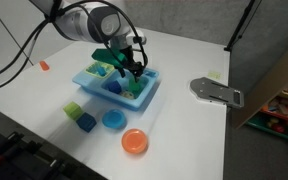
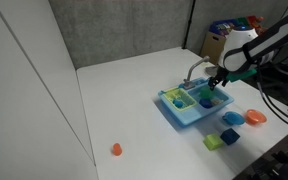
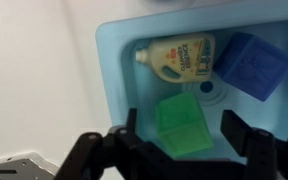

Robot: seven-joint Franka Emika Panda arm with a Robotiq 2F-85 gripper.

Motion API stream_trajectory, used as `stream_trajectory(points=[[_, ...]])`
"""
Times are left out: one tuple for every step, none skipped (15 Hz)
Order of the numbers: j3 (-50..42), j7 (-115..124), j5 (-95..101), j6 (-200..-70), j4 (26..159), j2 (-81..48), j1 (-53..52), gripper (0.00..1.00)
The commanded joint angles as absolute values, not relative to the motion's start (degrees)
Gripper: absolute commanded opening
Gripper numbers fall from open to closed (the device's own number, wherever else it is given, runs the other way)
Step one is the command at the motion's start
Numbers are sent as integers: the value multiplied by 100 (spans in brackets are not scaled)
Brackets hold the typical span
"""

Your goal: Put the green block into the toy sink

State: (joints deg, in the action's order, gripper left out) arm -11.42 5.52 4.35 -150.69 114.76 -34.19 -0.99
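Note:
In the wrist view the green block lies tilted on the floor of the light blue toy sink's basin. My gripper is open, with one finger on each side of the block and a gap at both. Both exterior views show the gripper above the toy sink. The grey faucet stands at the sink's far side.
A blue cube and a toy detergent bottle also lie in the basin. On the white table are a lime-green cube, a blue cube, a blue dish, an orange dish and a grey metal part.

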Motion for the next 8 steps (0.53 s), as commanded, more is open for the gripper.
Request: stream_trajectory(points=[[-1066, 675, 523, -14567, 11442, -3092, -98, 100], [-1023, 643, 522, -14410, 11485, -2948, -108, 100], [-965, 614, 498, -14203, 11498, -2825, -97, 100], [-910, 589, 491, -14011, 11526, -2680, -94, 100], [-841, 550, 475, -13825, 11562, -2524, -84, 100], [-774, 522, 455, -13601, 11582, -2370, -76, 100], [-703, 489, 426, -13343, 11605, -2199, -64, 100], [-660, 515, 432, -13094, 11614, -2050, -77, 100]])
